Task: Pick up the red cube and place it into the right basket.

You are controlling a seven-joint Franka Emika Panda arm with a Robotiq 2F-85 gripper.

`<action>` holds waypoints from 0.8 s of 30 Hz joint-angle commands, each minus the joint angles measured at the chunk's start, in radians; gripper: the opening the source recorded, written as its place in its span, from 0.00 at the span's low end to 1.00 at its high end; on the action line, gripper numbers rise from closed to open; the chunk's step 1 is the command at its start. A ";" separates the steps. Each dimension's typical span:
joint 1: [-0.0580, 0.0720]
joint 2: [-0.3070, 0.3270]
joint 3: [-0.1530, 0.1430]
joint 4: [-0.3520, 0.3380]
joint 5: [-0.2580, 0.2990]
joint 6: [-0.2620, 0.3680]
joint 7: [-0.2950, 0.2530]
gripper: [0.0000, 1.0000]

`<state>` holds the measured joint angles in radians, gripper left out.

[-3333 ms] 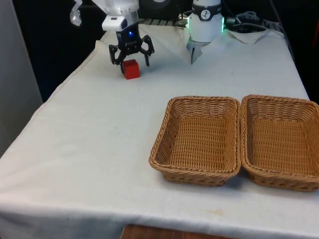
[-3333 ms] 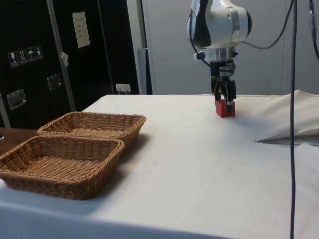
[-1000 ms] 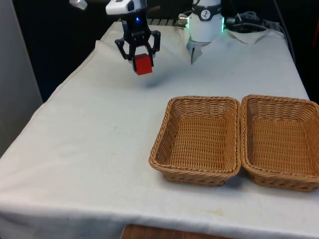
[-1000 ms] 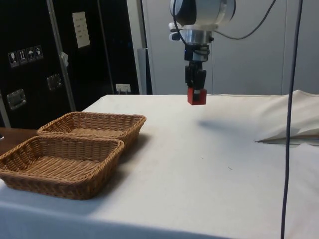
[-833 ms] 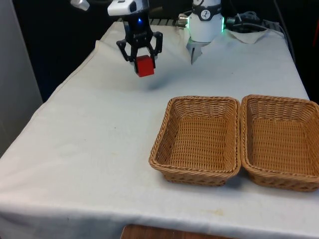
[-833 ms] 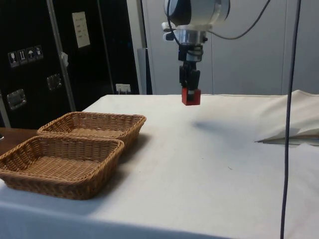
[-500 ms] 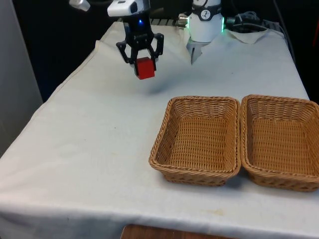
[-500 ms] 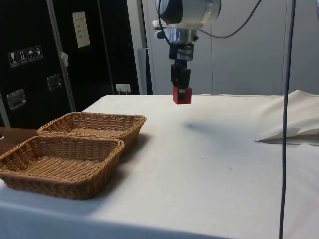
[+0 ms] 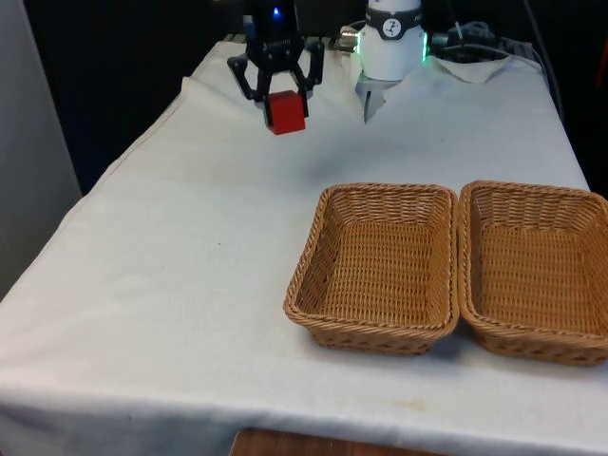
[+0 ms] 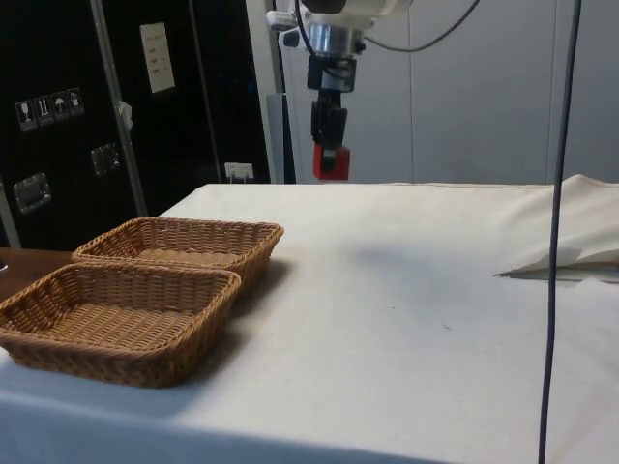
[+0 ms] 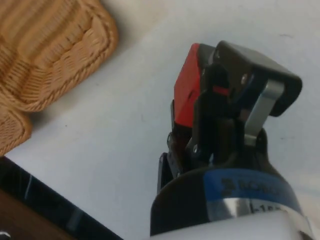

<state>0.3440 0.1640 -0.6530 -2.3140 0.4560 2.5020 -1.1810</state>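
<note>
The red cube (image 9: pixel 285 111) hangs in the air above the far part of the table, clamped between the black fingers of my gripper (image 9: pixel 282 95). From the side the red cube (image 10: pixel 330 161) rides well above the cloth under the gripper (image 10: pixel 329 155). In the wrist view one red face of the cube (image 11: pixel 188 85) shows beside a finger (image 11: pixel 220 95). Two wicker baskets sit side by side near the table's front: the left basket (image 9: pixel 328 209) and the right basket (image 9: pixel 589 203), both with nothing inside.
The white cloth (image 9: pixel 190 266) covers the table. The robot's base (image 9: pixel 391 43) stands at the far end with cables and a fold of cloth beside it. In the side view the baskets (image 10: pixel 193 242) sit at the left and a cable (image 10: pixel 553 242) hangs at the right.
The gripper has risen higher with the red cube and shifted toward the front view's right, closer to the baskets' side. The grip has closed on the cube.
</note>
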 commanded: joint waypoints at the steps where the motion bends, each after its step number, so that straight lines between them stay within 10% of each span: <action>1: 0.008 0.002 -0.001 0.010 -0.021 -0.007 0.029 0.02; 24: 0.003 0.060 0.085 0.182 -0.017 -0.091 0.147 0.02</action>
<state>0.3460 0.2100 -0.5730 -2.1510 0.4360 2.4200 -1.0450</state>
